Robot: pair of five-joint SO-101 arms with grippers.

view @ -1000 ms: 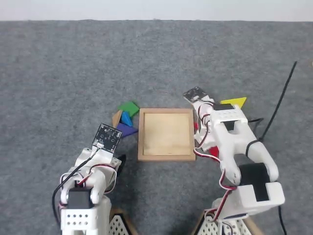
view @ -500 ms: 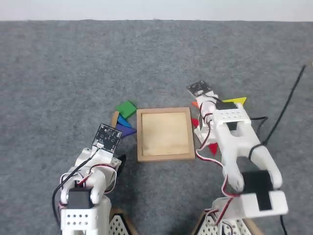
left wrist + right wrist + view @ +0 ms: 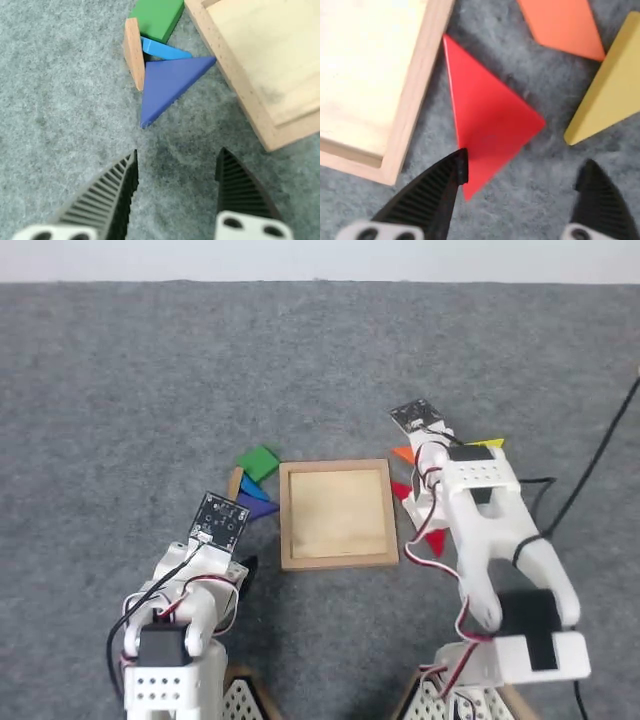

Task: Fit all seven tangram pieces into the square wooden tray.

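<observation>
The tray [image 3: 336,562] lies on the grey counter [image 3: 150,390] between the two arms. Its floor is bare, so none of the seven pieces is in yet.

Off the tray's right side, the right gripper [image 3: 526,162] hangs released, jaws spread wide, low over the red triangle [image 3: 485,115]. That piece lies just beside the tray's rim, one corner close against it. One finger stands at the triangle's near corner and the other is well out over bare counter, a spread that looks meant to take the piece across its width. Farther from the tray lie the orange piece [image 3: 562,22] and the yellow triangle [image 3: 610,85], apart from the red one, so each can be taken alone.

Off the tray's left side, the left gripper [image 3: 177,160] is also released and holds nothing. It is above bare counter near the dark blue triangle [image 3: 170,82], whose tip comes right up to the tray wall. Beyond it the light blue piece [image 3: 165,50], the tan piece [image 3: 134,52] and the green square [image 3: 157,17] crowd together, touching, which would likely make them harder to grip singly.
</observation>
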